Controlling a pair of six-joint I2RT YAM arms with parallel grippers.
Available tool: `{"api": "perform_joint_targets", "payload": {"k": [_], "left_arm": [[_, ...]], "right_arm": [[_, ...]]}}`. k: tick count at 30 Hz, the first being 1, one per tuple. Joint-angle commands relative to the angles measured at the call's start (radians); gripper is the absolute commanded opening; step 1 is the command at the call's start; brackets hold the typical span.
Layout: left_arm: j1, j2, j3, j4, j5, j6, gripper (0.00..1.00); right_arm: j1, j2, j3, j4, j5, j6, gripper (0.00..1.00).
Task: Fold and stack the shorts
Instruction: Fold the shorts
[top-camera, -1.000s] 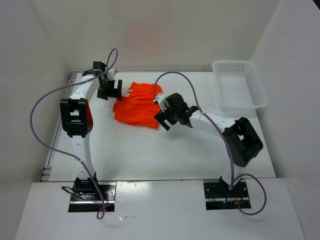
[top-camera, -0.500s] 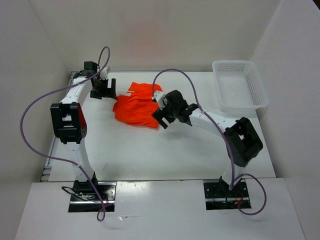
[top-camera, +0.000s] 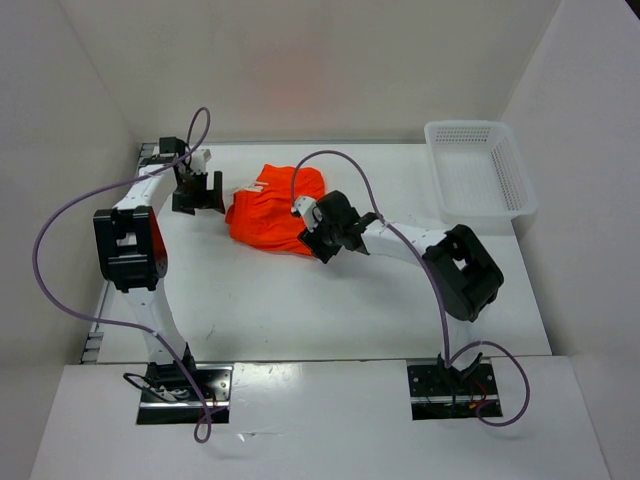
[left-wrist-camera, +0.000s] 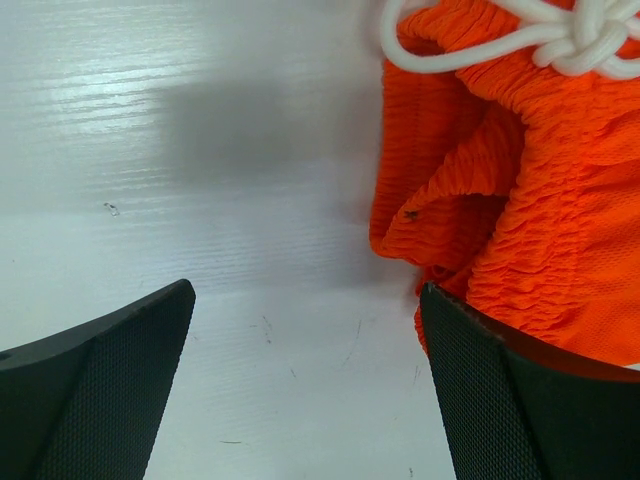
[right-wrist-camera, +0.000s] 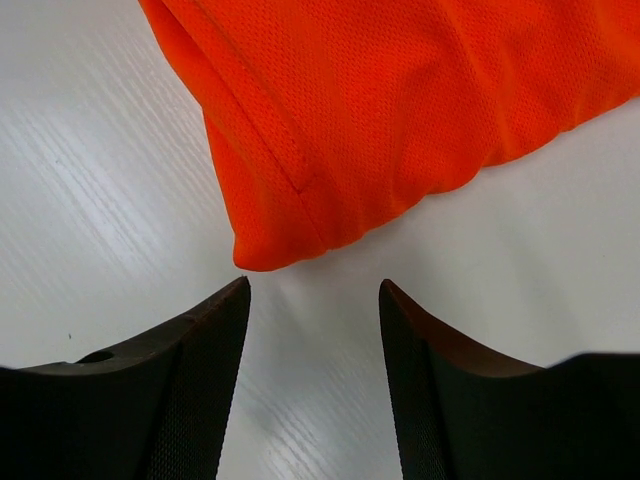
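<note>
**Inspector A:** Location of the shorts?

**Inspector B:** The shorts (top-camera: 272, 212) lie in a crumpled heap on the white tabletop (top-camera: 300, 300), toward its far side, between the two arms. The cloth is bright orange-red. The gathered waistband, with its knotted white drawstring (left-wrist-camera: 545, 28), is on the side toward the left arm.

**Inspector A:** Left gripper?

**Inspector B:** The left gripper (top-camera: 197, 195) sits low at the left of the heap. Its jaws are spread wide, with only bare tabletop between them. In the left wrist view, the finger (left-wrist-camera: 500, 400) on the right of the picture stands just beside the bunched waistband. Whether it touches the cloth, I cannot tell.

**Inspector A:** Right gripper?

**Inspector B:** The right gripper (top-camera: 309, 240) is at the near right edge of the heap. Its jaws are apart with a moderate gap, narrower than the left's. The right wrist view shows a hemmed corner of the shorts just ahead of the fingertips (right-wrist-camera: 225, 310), not between them. Only tabletop shows in the gap, so nothing is held.

**Inspector A:** Other items?

**Inspector B:** One white perforated basket (top-camera: 476, 126) stands at the far right corner, well apart from the shorts and both grippers.
</note>
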Motion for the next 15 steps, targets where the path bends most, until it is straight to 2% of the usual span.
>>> {"api": "perform_joint_targets", "payload": {"k": [1,5,12,14,15], "left_arm": [[0.007,-0.055,0.000,0.030,0.019,0.004,1.00],[0.007,-0.045,0.010,0.030,0.019,0.004,1.00],[0.007,-0.045,0.001,0.030,0.019,0.004,1.00],[0.007,-0.045,0.001,0.030,0.019,0.004,1.00],[0.007,-0.045,0.001,0.030,0.019,0.004,1.00]], "right_arm": [[0.004,0.024,0.047,0.033,-0.010,0.020,0.59],[0.015,0.044,0.076,0.042,-0.010,0.029,0.59],[0.025,0.072,0.096,0.031,-0.033,0.086,0.65],[0.025,0.082,0.105,0.053,-0.010,0.101,0.59],[0.034,0.092,0.105,0.053,0.029,0.110,0.47]]}}
